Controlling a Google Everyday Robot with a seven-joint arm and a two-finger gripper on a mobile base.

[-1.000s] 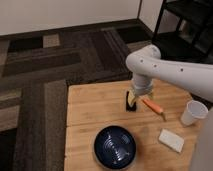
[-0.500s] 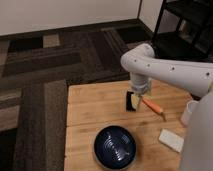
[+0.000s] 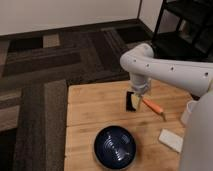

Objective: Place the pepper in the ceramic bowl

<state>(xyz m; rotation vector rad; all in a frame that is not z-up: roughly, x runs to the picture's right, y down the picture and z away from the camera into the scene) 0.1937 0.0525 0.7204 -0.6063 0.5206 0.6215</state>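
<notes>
Moved: your wrist has turned, the arm has barely moved, and the gripper stays low by the pepper; the pepper and bowl have not shifted.
Bowl: one, dark blue, at the table's near edge, with open wood to its left.
Pad: one, flat and white, right of the bowl.
Pepper: one, orange, lying on the wood behind the bowl, apart from it.
Gripper: at the pepper's left end; you cannot tell its grip.
Cup: one, white, partly hidden.
Room: dark patterned carpet, black shelf at the far right.
</notes>
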